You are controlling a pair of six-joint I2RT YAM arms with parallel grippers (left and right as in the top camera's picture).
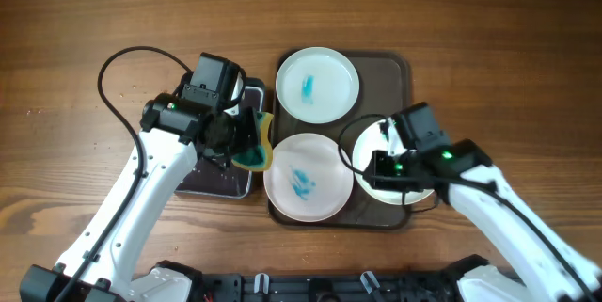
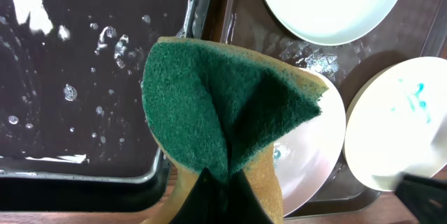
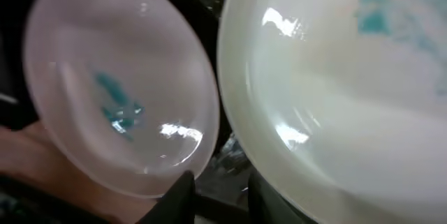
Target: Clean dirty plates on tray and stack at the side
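Leftward, wet black tray (image 1: 221, 185) (sponge (image 1: 261, 150) beside plate (image 1: 308, 178))

No legible text, label or number anywhere.

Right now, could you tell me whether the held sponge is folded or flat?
Folded: the left gripper pinches the sponge, creasing its green face into a V with yellow foam outside.
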